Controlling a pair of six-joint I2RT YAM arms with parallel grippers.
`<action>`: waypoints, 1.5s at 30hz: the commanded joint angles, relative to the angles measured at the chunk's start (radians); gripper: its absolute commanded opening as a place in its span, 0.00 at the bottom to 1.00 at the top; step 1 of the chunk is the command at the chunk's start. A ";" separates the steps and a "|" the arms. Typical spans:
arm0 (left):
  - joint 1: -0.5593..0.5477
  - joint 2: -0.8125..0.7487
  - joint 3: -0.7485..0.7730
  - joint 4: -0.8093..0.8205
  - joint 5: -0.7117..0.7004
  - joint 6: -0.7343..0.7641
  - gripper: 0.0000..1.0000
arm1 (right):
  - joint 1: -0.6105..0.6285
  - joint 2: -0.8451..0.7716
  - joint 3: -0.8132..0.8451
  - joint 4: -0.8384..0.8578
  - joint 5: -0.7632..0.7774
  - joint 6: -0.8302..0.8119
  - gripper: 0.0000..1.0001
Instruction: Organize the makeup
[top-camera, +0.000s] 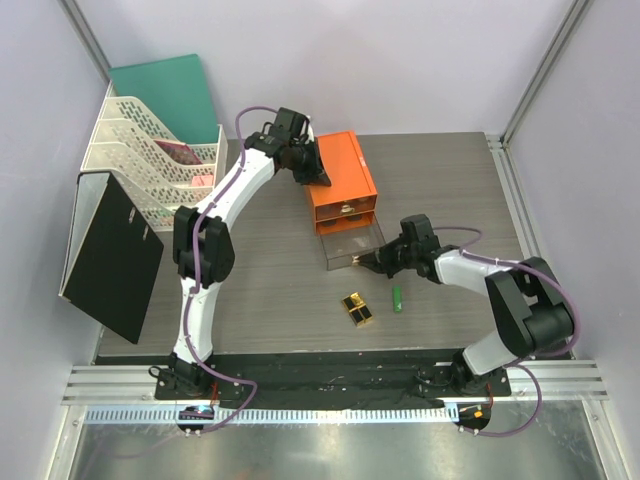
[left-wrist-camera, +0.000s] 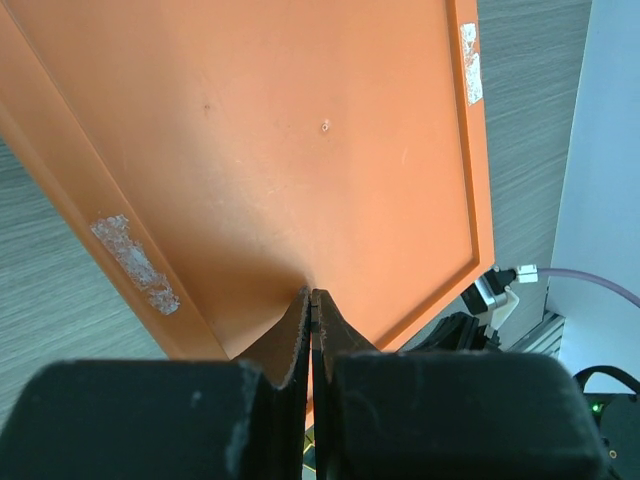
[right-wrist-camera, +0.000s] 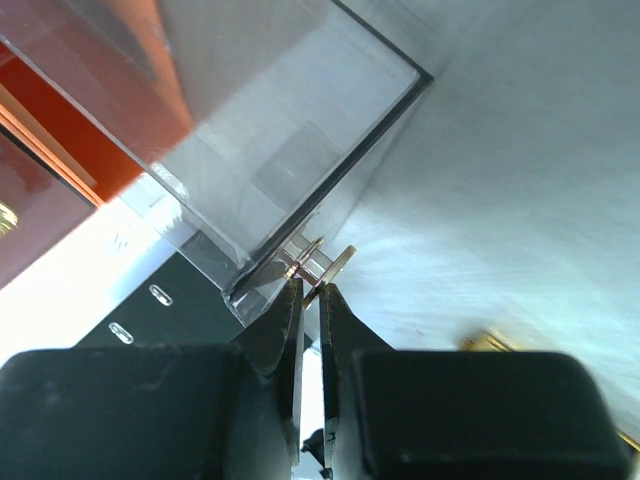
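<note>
Two black-and-gold lipstick cases (top-camera: 357, 308) lie side by side on the table, with a small green tube (top-camera: 397, 299) to their right. A gold edge of a lipstick case (right-wrist-camera: 487, 343) also shows in the right wrist view. No peach bottles are in view. My right gripper (top-camera: 374, 261) is shut on the small gold handle (right-wrist-camera: 338, 267) at the front of the clear drawer (top-camera: 350, 243), which stands pulled out of the orange drawer box (top-camera: 340, 178). My left gripper (top-camera: 319, 176) is shut, with its tips (left-wrist-camera: 312, 296) resting on the orange box's top (left-wrist-camera: 300, 150).
A white file rack (top-camera: 140, 160) with a green folder (top-camera: 170, 90) stands at the back left. A black binder (top-camera: 110, 255) leans in front of it. Metal frame posts rise at the back corners.
</note>
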 joint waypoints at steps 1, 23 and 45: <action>0.004 0.037 -0.061 -0.132 -0.050 0.033 0.00 | 0.002 -0.076 -0.060 -0.104 0.036 -0.029 0.03; 0.006 0.026 -0.074 -0.172 -0.066 0.099 0.00 | 0.011 -0.037 0.397 -0.657 0.012 -0.638 0.61; 0.007 0.031 -0.101 -0.185 -0.069 0.124 0.00 | 0.428 0.074 0.457 -0.852 0.386 -1.058 0.53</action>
